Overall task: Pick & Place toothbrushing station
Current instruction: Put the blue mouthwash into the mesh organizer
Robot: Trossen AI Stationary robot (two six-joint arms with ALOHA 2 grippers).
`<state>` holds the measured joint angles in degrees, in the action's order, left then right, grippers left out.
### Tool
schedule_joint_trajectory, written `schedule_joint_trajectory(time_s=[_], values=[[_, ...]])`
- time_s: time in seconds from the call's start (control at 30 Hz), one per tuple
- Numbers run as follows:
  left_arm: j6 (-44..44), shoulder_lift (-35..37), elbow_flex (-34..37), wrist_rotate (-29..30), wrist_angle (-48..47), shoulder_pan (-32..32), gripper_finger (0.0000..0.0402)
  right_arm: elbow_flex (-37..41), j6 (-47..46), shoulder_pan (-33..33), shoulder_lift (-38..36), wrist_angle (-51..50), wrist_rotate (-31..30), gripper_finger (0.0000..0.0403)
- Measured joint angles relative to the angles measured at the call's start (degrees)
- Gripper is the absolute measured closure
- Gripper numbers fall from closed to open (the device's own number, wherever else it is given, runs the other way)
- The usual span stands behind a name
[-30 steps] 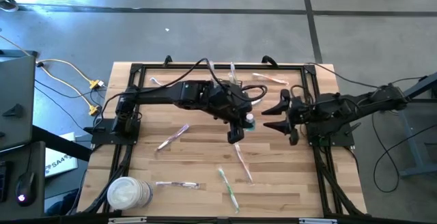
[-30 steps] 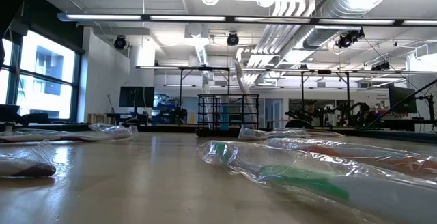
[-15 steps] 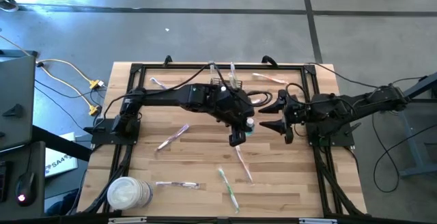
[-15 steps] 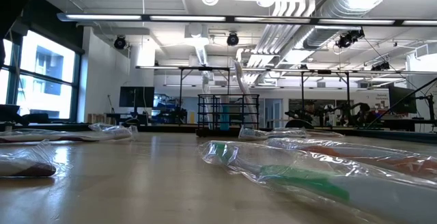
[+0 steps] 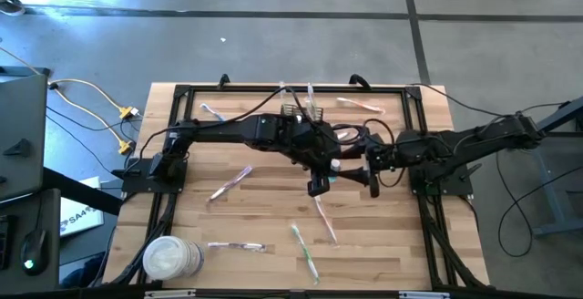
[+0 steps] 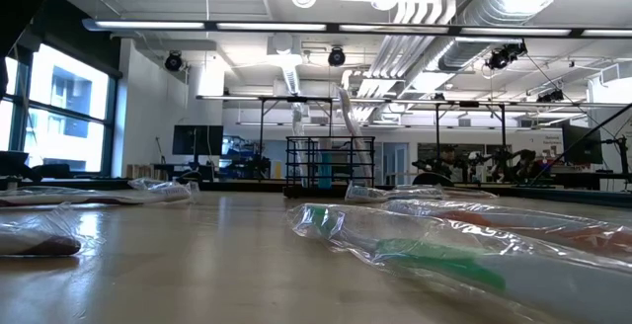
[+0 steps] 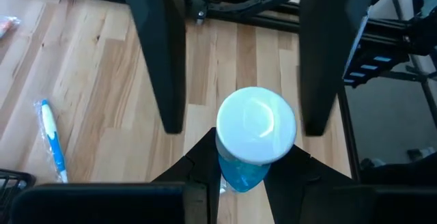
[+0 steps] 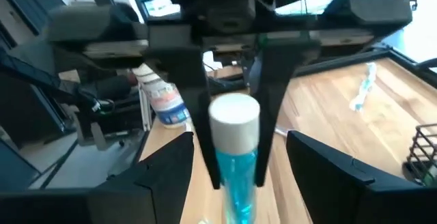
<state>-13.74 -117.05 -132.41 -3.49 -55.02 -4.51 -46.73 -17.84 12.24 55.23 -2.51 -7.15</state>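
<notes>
Blue bottle (image 7: 254,132) hangs pinched in the left gripper (image 7: 239,176); right gripper (image 8: 235,166) straddles it, fingers spread. Releasing before the right one closes could drop it.

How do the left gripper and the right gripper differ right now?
The left gripper is shut on the blue bottle; the right gripper is open, its fingers apart on either side of the bottle's white cap. Both meet above the table's middle.

partly readable text on the white box beside the table
</notes>
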Motion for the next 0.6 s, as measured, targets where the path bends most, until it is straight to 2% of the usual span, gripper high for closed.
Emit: schedule_joint_trajectory(time_s=[0.6], values=[[0.4,0.0,0.0,1.1,0.0,0.0,0.0325,0.0,3.5,-2.7,0.5,0.7,3.2,0.0174]])
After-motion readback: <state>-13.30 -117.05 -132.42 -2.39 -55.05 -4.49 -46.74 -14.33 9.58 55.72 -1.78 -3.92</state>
